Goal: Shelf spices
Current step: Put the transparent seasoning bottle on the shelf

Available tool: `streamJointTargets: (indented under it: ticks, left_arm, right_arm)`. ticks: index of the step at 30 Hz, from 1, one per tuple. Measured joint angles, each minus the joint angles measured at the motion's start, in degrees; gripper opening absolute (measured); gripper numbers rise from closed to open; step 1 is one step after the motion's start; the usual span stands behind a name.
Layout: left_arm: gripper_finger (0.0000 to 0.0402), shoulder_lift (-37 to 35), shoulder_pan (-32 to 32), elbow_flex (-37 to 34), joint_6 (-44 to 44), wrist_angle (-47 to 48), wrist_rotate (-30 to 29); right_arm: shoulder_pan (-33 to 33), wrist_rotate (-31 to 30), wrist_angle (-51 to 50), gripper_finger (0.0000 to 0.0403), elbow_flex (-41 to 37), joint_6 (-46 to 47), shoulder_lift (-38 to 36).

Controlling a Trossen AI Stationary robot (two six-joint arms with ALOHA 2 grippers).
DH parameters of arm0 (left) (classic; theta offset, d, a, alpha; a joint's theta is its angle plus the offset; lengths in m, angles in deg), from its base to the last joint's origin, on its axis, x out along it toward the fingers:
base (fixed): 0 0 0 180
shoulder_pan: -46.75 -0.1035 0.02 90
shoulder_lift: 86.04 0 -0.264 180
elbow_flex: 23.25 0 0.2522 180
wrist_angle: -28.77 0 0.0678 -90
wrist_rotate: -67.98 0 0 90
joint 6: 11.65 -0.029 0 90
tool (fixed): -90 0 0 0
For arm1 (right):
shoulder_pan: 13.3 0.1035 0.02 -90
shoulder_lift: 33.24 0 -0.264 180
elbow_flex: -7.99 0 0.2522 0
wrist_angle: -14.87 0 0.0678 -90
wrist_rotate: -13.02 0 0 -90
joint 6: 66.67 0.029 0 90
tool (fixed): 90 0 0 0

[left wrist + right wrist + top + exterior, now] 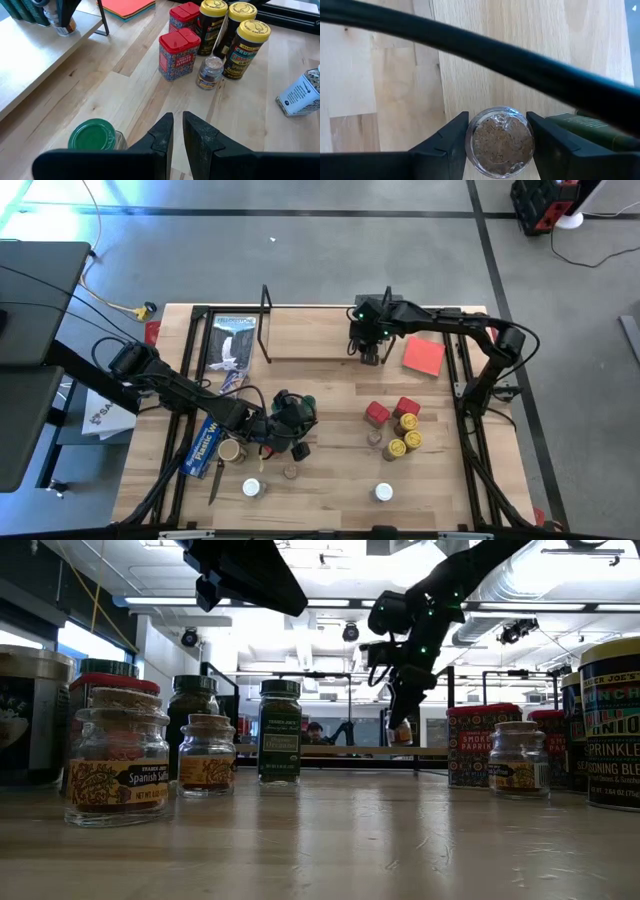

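The shelf [320,335] is a low light-wood board at the table's far side, with black wire uprights at its ends. My right gripper [368,350] hangs over its right end, part open around a small cork-lidded glass jar [499,141]. Dark-lidded jars [22,10] stand on the board beside it. My left gripper [177,127] hovers well above the table's near left-middle, its fingers nearly together and touching nothing, next to a green-lidded jar [92,137]. Two red tins [176,50], yellow-lidded jars [245,37] and a small cork jar [210,72] stand grouped on the tabletop. My right gripper has the small jar between its two fingers [445,145], one on each side of the glass body just below the cork lid [499,142]. It comes from above, pointing down. The jar stays upright [402,728] at or just above the shelf board; I cannot tell which.
A long blue wrap box [205,442] and a printed booklet [232,345] lie on the left. A flat red sheet [423,355] lies right of the shelf. White-lidded jars [252,488] [383,492] stand near the near edge. A black wire upright [485,50] crosses close above my right fingers.
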Motion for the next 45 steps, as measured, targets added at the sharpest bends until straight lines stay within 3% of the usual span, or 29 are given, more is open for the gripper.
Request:
streamJointTargets:
  ticks: [9,15,24,28,33,39,45]
  left_arm:
    - [0.0037,0.0,0.0,0.0,0.0,0.0,0.0]
    - [0.0037,0.0,0.0,0.0,0.0,0.0,0.0]
    - [0.0037,0.0,0.0,0.0,0.0,0.0,0.0]
    - [0.0037,0.0,0.0,0.0,0.0,0.0,0.0]
    - [0.0037,-0.9,0.4,0.0,1.0,4.5,4.1]
    - [0.0037,-4.9,3.2,0.0,9.9,15.8,2.9]
    - [0.0037,-10.1,7.9,0.0,19.5,26.2,-6.9]
  right_arm:
    - [0.0,-0.1,0.4,0.0235,0.0,0.2,0.0]
    - [0.0,-4.9,0.8,0.0239,0.0,0.5,0.0]
    - [3.7,-4.8,1.2,0.024,0.0,2.7,-7.1]
    - [10.1,-3.9,1.3,0.0241,0.0,4.6,-13.3]
    - [24.6,-4.3,3.9,0.0241,0.0,8.8,-16.1]
    - [40.7,-7.2,15.5,0.0241,0.0,11.6,-8.7]
    - [45.5,-5.8,32.0,0.0241,0.0,11.6,2.1]
